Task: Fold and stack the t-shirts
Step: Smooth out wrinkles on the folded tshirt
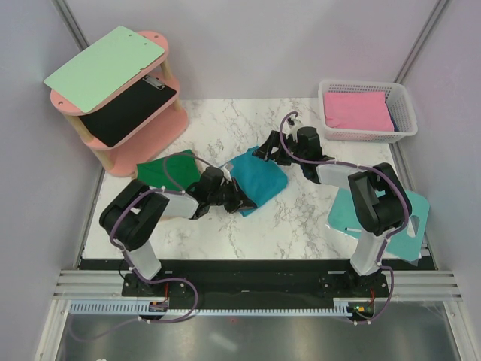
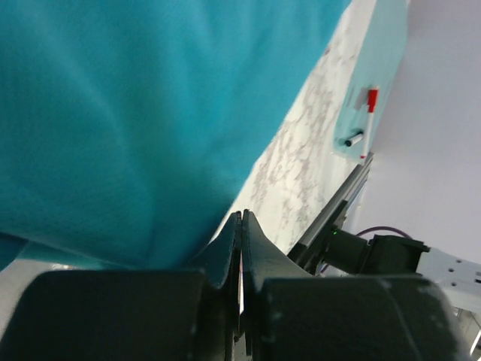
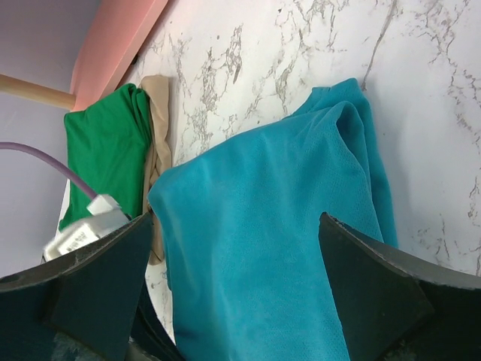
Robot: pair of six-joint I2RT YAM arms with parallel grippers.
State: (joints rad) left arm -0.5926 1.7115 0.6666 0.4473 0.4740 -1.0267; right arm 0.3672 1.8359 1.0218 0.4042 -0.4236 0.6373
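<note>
The teal-blue t-shirt [image 1: 259, 179] lies bunched in a rough folded heap at the table's middle. It also shows in the right wrist view [image 3: 263, 248] and fills the left wrist view [image 2: 135, 113]. The dark green t-shirt [image 1: 176, 169] lies folded to its left by the shelf, and also shows in the right wrist view [image 3: 109, 150]. My left gripper [image 1: 239, 201] is shut at the teal shirt's near-left edge [image 2: 242, 218], with no cloth seen between the jaws. My right gripper [image 1: 267, 150] is open wide over the shirt's far edge [image 3: 237, 216], holding nothing.
A pink two-tier shelf [image 1: 161, 45] at the back left carries a mint-green clipboard [image 1: 105, 68] and a black one [image 1: 128, 113]. A white basket [image 1: 406, 113] with pink cloth stands back right. A rigid teal board [image 1: 379, 214] lies right. Beige cloth [image 3: 156, 143] edges the green shirt.
</note>
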